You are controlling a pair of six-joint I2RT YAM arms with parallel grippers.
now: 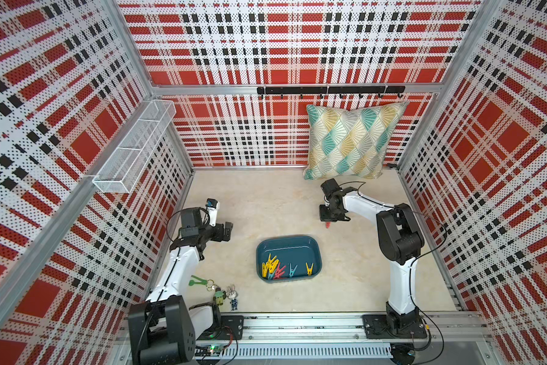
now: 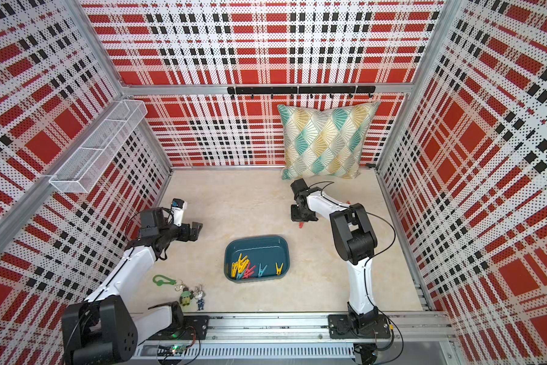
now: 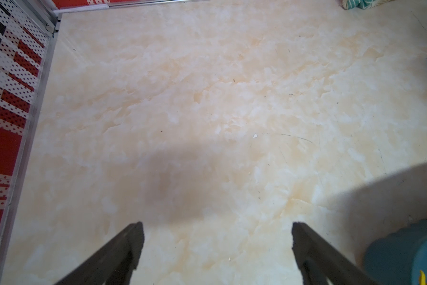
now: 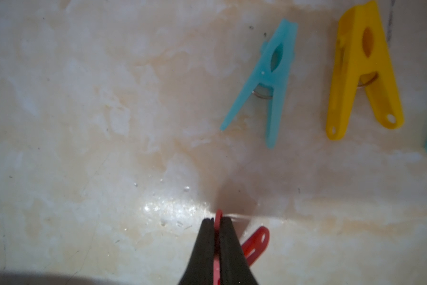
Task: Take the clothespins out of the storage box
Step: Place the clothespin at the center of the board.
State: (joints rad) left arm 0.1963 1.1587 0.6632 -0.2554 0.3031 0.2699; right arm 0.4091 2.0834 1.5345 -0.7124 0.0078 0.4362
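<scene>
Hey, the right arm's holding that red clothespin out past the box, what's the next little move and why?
Probably open the right gripper and release the red clothespin. It is pinched in the shut jaws, low over bare table, clear of the storage box, beside a teal clothespin and a yellow clothespin already lying there.

Robotics lab test cell, walled in by plaid perforated panels [image 1: 281, 47] on aluminium framing [image 1: 202, 89], robot arms [image 1: 398, 278] bolted to a rail [image 1: 297, 327], home touches supplied by cushion [image 1: 351, 142], hook bar [image 1: 329, 89] and wire basket [image 1: 136, 145]
</scene>
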